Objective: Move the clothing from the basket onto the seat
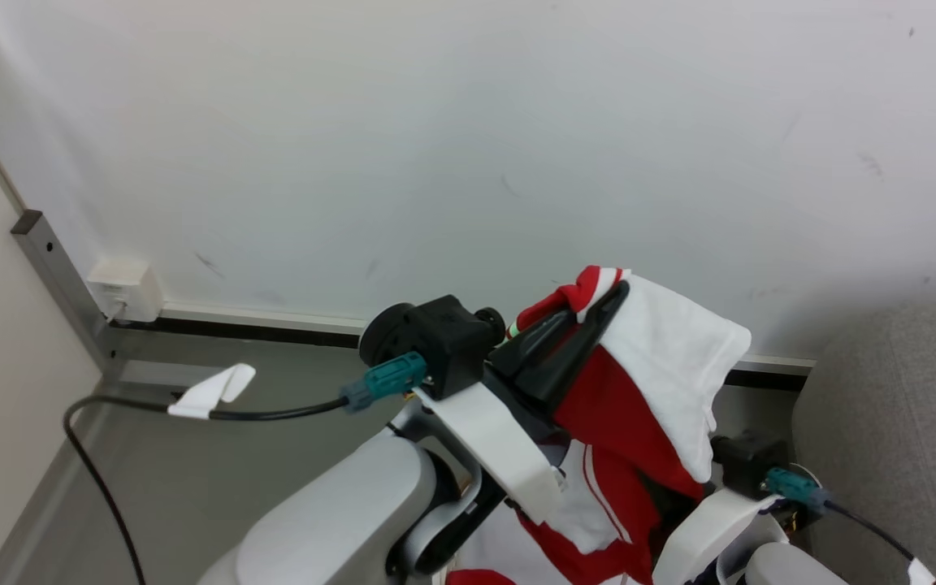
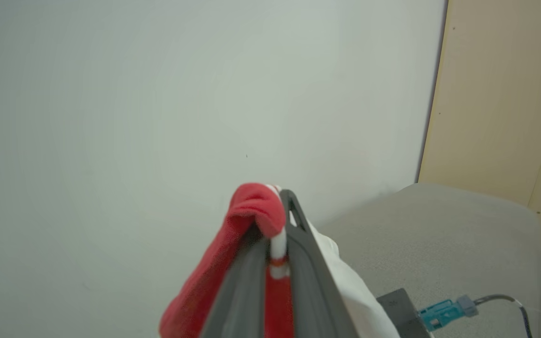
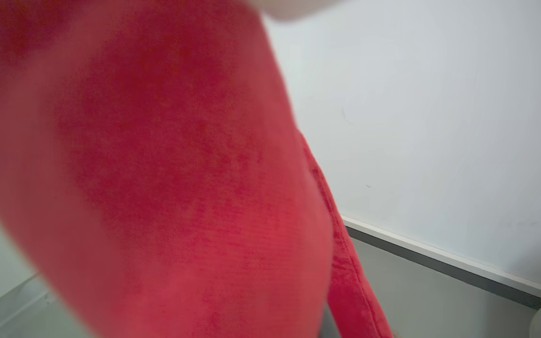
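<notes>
**Carrying the Clothing to the Seat**

The left gripper [image 1: 598,307] was clamped on the clothing [image 1: 663,357], which draped below it. The right gripper, hidden behind the cloth, was closed, on what is unclear. Recommended: maintain grip, lift the hem clear, and release over the seat [image 1: 899,422] at right.

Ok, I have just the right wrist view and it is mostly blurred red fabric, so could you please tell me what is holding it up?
Observer: The left gripper is shut on the clothing, pinching a red-and-white edge, and the rest hangs below it.
Operator: Thank you. Is the seat close by?
Observer: Yes, the seat is at the head view's lower right, just beyond the hanging clothing.
</notes>
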{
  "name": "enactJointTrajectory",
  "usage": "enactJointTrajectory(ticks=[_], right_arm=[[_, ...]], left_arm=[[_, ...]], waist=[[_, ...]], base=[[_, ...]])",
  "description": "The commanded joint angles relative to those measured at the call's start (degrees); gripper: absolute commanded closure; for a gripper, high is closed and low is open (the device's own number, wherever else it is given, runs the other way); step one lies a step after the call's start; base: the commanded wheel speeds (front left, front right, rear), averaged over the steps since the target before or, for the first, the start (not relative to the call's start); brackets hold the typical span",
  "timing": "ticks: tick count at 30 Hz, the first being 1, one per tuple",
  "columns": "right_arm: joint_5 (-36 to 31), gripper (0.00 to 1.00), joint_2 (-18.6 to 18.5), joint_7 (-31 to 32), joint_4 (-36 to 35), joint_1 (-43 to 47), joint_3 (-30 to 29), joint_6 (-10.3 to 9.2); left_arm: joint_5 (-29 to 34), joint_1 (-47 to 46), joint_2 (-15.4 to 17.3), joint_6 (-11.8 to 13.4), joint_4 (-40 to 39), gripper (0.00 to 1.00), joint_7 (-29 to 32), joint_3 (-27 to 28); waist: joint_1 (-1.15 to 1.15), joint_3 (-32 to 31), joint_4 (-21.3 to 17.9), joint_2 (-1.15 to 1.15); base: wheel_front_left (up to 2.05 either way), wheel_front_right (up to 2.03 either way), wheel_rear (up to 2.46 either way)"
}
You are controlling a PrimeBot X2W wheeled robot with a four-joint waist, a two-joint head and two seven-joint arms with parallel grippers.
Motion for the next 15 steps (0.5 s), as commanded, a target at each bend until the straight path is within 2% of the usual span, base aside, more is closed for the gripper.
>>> enactJointTrajectory(ticks=[1, 7, 15], right_arm=[[0.44, 1.00, -0.38, -0.01, -0.89, 0.94, -1.58, -0.12], [-1.01, 1.00, -0.34, -0.01, -7.90, 6.05, -12.32, -0.12], [-2.56, 1.00, 0.81, -0.01, -16.36, 10.50, -22.16, -0.12]], left_arm=[[-0.28, 1.02, 0.66, 0.20, 0.15, 1.00, -0.50, 0.26], [-2.00, 4.46, 3.17, 1.41, 0.45, 1.00, -1.22, 1.52], [-1.67, 10.14, 5.85, 0.65, -0.20, 1.00, -3.25, -0.36]], waist=[[0.00, -0.03, -0.38, 0.00], [0.00, 0.61, -1.90, 0.00], [0.00, 1.94, -5.57, 0.00]], base=[[0.00, 0.00, 0.00], [0.00, 0.00, 0.00], [0.00, 0.00, 0.00]])
